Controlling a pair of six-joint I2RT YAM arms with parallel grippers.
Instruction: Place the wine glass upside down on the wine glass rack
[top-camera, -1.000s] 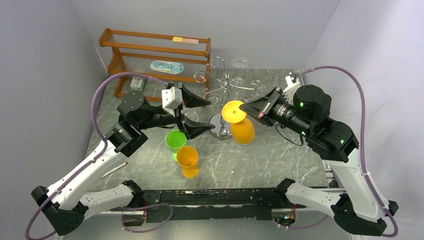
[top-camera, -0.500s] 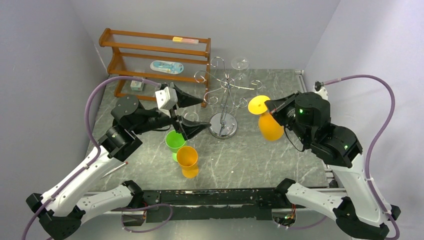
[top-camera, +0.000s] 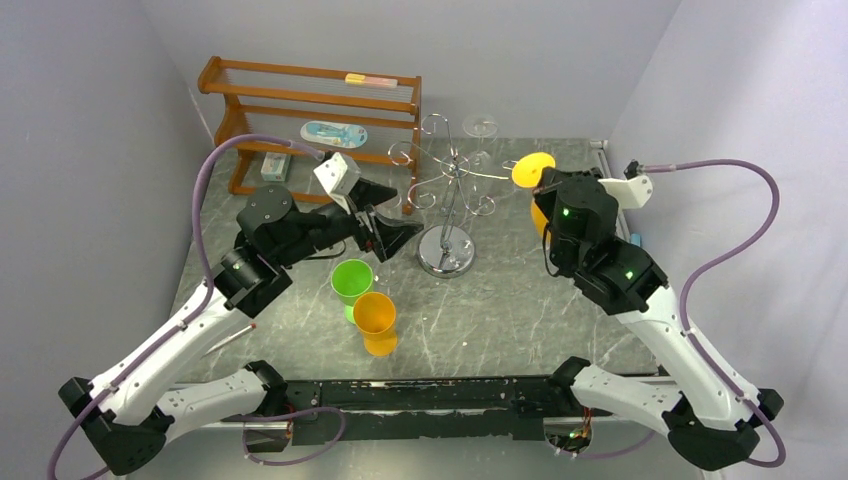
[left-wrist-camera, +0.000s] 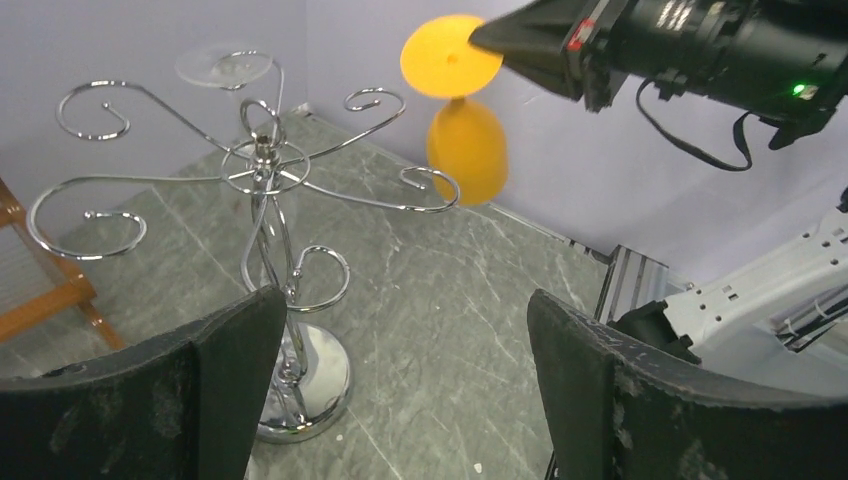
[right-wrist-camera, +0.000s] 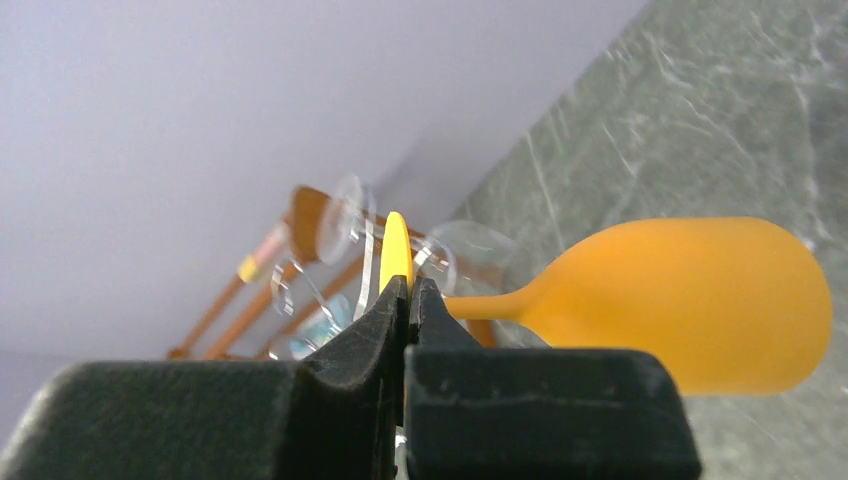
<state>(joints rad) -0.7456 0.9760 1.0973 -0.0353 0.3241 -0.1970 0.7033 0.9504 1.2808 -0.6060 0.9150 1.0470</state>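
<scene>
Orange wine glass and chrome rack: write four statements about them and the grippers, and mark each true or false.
1. The right gripper pinches the orange wine glass by its foot. True.
2. The left gripper is shut on the wine glass rack. False: it is open and holds nothing.
3. The glass hangs from a rack arm. False: the right gripper holds it in the air, its foot above the arms.
4. The glass's bowl is below its foot. True.

rack (left-wrist-camera: 320, 375): chrome wire, mirror-glossy | glass (left-wrist-camera: 467, 150): orange, smooth, matt | table (left-wrist-camera: 450, 300): grey veined stone look | left fingers (left-wrist-camera: 620, 400): black, rough, scuffed | far-left shelf (top-camera: 212, 75): brown wood
</scene>
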